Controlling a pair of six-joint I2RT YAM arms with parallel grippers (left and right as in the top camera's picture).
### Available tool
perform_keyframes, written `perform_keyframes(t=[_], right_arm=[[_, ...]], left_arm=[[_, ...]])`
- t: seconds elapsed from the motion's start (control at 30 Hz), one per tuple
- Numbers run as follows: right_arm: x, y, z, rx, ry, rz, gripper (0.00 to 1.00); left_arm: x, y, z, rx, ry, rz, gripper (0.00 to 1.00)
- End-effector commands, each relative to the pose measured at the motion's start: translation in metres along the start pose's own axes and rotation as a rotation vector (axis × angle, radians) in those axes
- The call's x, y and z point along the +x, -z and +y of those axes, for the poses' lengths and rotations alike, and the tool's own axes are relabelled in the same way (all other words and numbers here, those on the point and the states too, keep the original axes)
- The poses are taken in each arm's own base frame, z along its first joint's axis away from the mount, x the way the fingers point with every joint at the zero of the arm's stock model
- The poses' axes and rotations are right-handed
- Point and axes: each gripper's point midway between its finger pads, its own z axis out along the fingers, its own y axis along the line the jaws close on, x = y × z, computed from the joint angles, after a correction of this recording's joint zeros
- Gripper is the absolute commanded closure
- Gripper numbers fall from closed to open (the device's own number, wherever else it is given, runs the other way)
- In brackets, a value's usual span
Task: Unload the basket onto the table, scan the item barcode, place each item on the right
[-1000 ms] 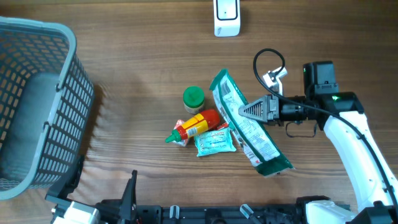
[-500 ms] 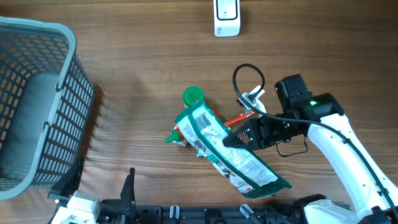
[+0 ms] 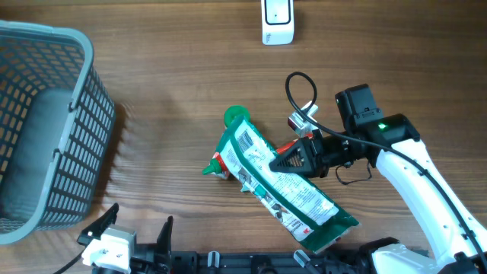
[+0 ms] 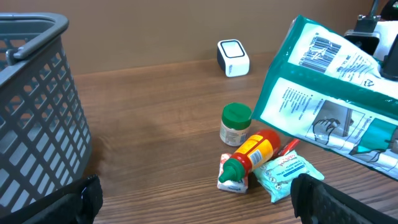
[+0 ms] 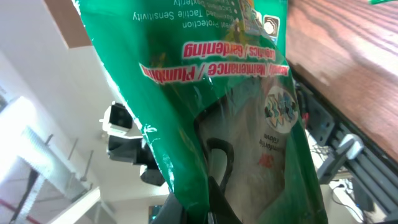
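Note:
A green-and-white packet [image 3: 281, 186] hangs tilted above the table, over the small items in the middle. My right gripper [image 3: 280, 161] is shut on its right edge. In the right wrist view the packet [image 5: 205, 93] fills the frame and the fingers [image 5: 214, 199] pinch its film at the bottom. The left wrist view shows the packet's printed side with a barcode [image 4: 323, 50] near its upper end. The white scanner [image 3: 278, 19] stands at the table's far edge. My left gripper [image 4: 199, 202] is open and holds nothing, high above the table at the front left.
A grey basket [image 3: 46, 129] takes up the left side. Under and beside the packet lie a green-capped jar [image 4: 236, 124], a red and yellow bottle [image 4: 255, 152] and a teal wipes pack [image 4: 286, 174]. A black cable [image 3: 300, 91] loops off the right arm.
The right arm has lifted the packet, swung it left and turned it, so it now covers the bottle and wipes. The left arm shifted slightly at the front edge.

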Motion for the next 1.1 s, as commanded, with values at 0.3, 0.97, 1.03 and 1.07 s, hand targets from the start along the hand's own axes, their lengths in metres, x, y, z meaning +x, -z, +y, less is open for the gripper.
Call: perform_keyframes(t=[0.3, 0.97, 1.03, 1.07], right_arm=[[-0.002, 0.0, -0.006, 0.064, -0.004, -0.021, 0.96], [-0.033, 0.011, -0.045, 0.325, 0.089, -0.147, 0.96], [-0.038, 0.011, -0.043, 0.322, 0.132, -0.156, 0.96], [-0.041, 0.011, -0.041, 0.322, 0.164, -0.158, 0.96]], left_arm=[[0.001, 0.001, 0.0, 0.003, 0.003, -0.005, 0.0], [0.001, 0.001, 0.0, 0.003, 0.003, -0.005, 0.0], [0.001, 0.001, 0.0, 0.003, 0.003, -0.005, 0.0], [0.001, 0.001, 0.0, 0.003, 0.003, -0.005, 0.0]])
